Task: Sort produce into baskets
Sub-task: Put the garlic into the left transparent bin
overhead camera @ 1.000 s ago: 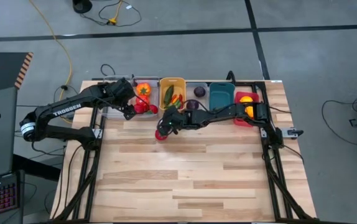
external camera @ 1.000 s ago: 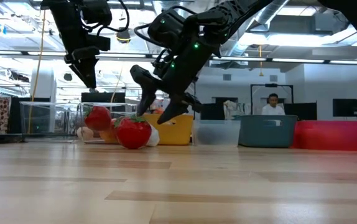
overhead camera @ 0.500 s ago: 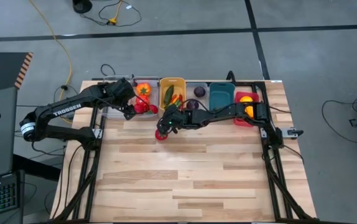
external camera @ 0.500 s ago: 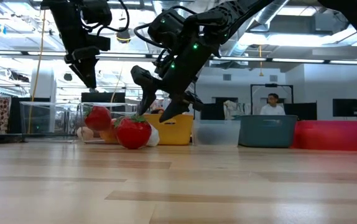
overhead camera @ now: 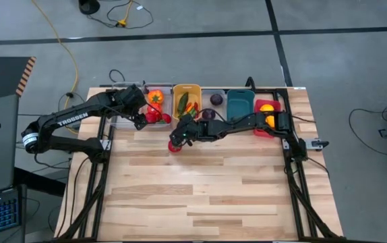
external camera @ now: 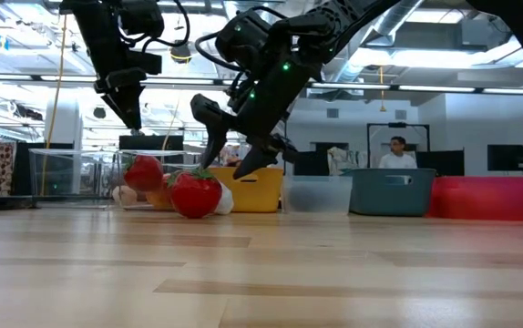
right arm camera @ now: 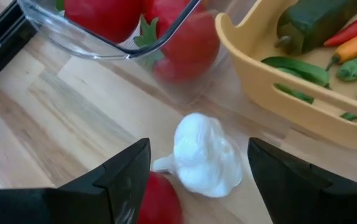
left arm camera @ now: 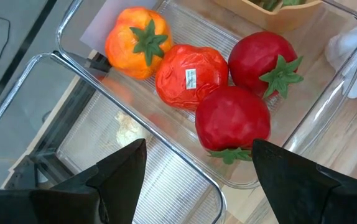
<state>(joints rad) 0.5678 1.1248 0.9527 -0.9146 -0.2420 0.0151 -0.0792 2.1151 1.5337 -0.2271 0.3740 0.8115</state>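
Right wrist view: the right gripper (right arm camera: 194, 180) stands with its two fingers spread wide and empty, framing a white garlic bulb (right arm camera: 206, 155) that lies on the wooden table (right arm camera: 54, 118) directly ahead of and between them. A red tomato (right arm camera: 160, 202) touches the garlic on one side and sits partly under one finger. Beyond the garlic stand the clear bin (right arm camera: 129, 37) of red produce and the orange-yellow bin (right arm camera: 272, 99) of green peppers and chilies. The garlic's stem tip points sideways, towards the tomato, so its long axis appears to run roughly across the gap between the fingers.

In the high view the right gripper (overhead camera: 178, 137) hangs over the table just near of the row of bins, above the loose tomato (overhead camera: 175, 146). The left gripper (overhead camera: 141, 116), likewise wide and empty, hovers over the clear bin (overhead camera: 154, 106) at the row's left; the right arm is judged the nearer to the garlic.
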